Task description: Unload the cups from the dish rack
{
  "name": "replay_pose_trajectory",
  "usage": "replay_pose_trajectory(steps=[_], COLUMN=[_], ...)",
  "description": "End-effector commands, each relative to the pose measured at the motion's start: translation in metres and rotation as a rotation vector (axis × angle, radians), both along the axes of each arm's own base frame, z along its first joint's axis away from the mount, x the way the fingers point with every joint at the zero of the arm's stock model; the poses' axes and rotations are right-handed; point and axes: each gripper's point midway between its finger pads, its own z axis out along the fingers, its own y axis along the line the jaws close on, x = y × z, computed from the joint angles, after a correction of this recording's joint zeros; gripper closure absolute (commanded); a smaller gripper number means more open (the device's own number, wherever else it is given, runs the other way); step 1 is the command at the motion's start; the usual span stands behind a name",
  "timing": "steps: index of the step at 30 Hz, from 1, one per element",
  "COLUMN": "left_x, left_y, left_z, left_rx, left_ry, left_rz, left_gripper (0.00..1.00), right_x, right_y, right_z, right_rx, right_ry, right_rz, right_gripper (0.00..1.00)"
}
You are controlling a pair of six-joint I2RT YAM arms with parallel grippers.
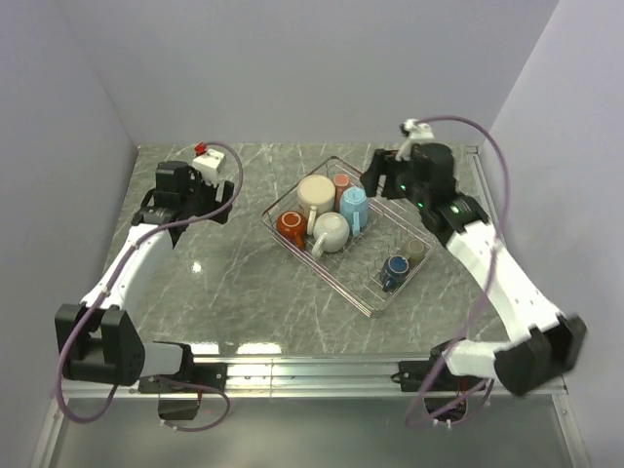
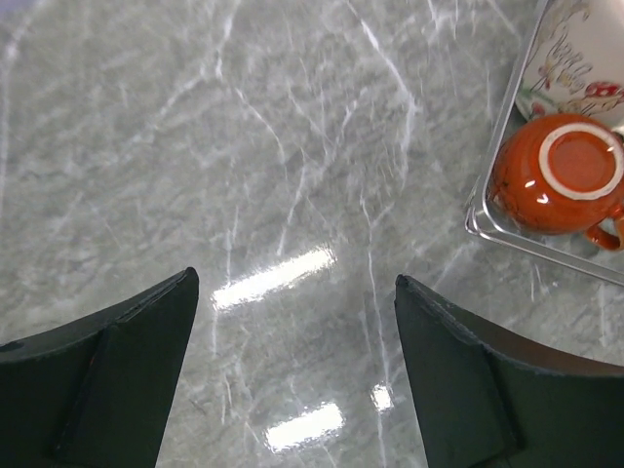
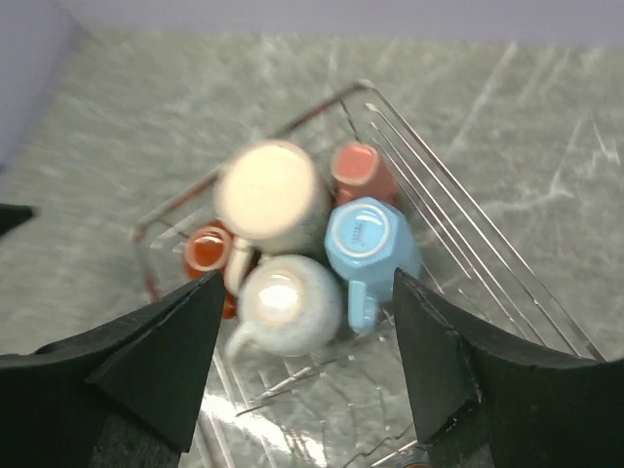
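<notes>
Inside one dish rack [image 1: 359,281]: seven cups [image 1: 330,232].

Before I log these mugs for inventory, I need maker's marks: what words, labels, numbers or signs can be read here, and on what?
No text is legible anywhere.
On the light blue mug, upturned base: a small dark stamp, too blurred to read.
On the cream floral mug, side: thin curly strokes beside a red flower; lettering or ornament, cannot tell.
On the orange-red mug, upturned base: no mark visible.
</notes>
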Motion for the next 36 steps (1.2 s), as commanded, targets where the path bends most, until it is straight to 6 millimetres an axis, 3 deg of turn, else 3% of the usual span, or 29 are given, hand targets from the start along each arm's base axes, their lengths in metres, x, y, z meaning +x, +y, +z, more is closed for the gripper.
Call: replay_pose_trajectory(steps=[1,2,3,4,5,6,8,9,11,12,28,34,36], left_x=[0.008,0.009,0.011,0.012,0.014,0.015,0.017,0.017,0.017,0.017,0.016,0.015,0.015], left_y=[-0.002,-0.002,-0.002,-0.003,-0.004,-0.005,-0.008,-0.009,-0.011,-0.012,-0.016,-0.016,-0.017], left_z=[0.005,0.003,0.002,0.001,0.000,-0.001,-0.001,-0.002,-0.003,-0.003,-0.008,-0.010,-0.010], left_rx=[-0.013,-0.010,-0.010,-0.012,-0.011,-0.017,-0.027,-0.030,-0.036,-0.038,-0.043,-0.040,-0.042], left_ry=[0.016,0.021,0.027,0.032,0.038,0.042,0.050,0.056,0.063,0.062,0.079,0.082,0.084], left_rz=[-0.004,-0.003,-0.003,-0.007,-0.011,-0.014,-0.025,-0.034,-0.045,-0.047,-0.075,-0.079,-0.083], left_gripper=[0.14,0.14,0.14,0.14,0.14,0.14,0.14,0.14,0.13,0.13,0.14,0.15,0.15], right_x=[0.020,0.026,0.034,0.038,0.045,0.050,0.059,0.060,0.065,0.066,0.089,0.092,0.090], right_y=[-0.002,0.001,0.004,0.007,0.013,0.016,0.022,0.025,0.026,0.027,0.025,0.022,0.026], right_z=[-0.024,-0.031,-0.056,-0.064,-0.058,-0.082,-0.086,-0.107,-0.112,-0.126,-0.193,-0.198,-0.194], right_rx=[-0.219,-0.251,-0.312,-0.347,-0.362,-0.408,-0.425,-0.455,-0.472,-0.492,-0.563,-0.549,-0.538], right_ry=[0.090,0.110,0.179,0.201,0.195,0.265,0.293,0.355,0.380,0.414,0.532,0.530,0.523], right_rz=[-0.049,-0.049,-0.050,-0.048,-0.046,-0.034,-0.018,-0.002,-0.007,-0.002,-0.026,-0.021,0.000], right_gripper=[0.21,0.20,0.18,0.16,0.16,0.14,0.13,0.12,0.11,0.11,0.10,0.23,0.40])
